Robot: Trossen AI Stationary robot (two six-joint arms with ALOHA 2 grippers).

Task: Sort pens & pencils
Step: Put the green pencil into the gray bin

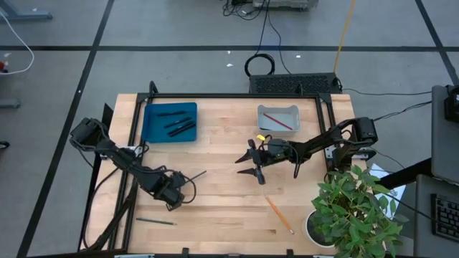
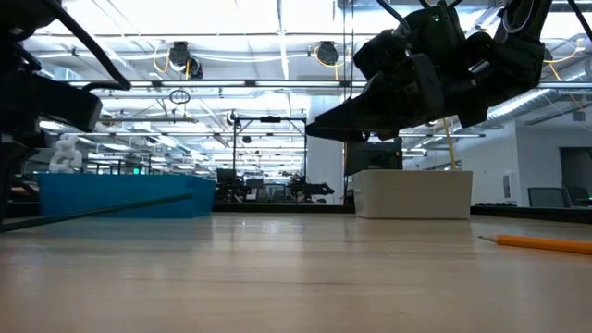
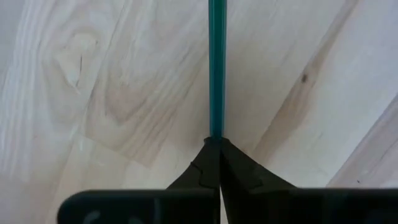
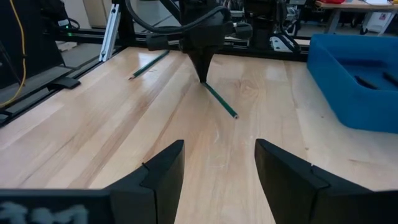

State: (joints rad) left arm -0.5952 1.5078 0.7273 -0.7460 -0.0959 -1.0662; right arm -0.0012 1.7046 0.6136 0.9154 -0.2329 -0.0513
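My left gripper [image 1: 179,185] is shut on a dark green pencil [image 3: 216,68] near the table's near left. That pencil also shows in the right wrist view [image 4: 221,101]. My right gripper [image 1: 246,162] hangs open over the table's middle and touches nothing. Black pens [image 1: 176,123] lie in the blue tray [image 1: 152,130] at the far left. A red pencil [image 1: 278,120] lies in the white tray [image 1: 262,126]. An orange pencil [image 1: 280,213] lies flat near the right near edge. Another green pencil [image 1: 155,221] lies flat at the near left. My left gripper pinches the green pencil's one end [image 3: 215,132] between its two fingertips [image 3: 233,163]. The fingers point almost straight down, and the pencil sticks out sideways, across their line. The pencil is lifted clear, its free end [image 4: 234,116] toward the table's far right.
A potted plant [image 1: 355,208] overhangs the table's near right corner. A dark frame [image 1: 237,95] runs along the far edge behind the two trays. Bare wood lies between the grippers and along the near edge.
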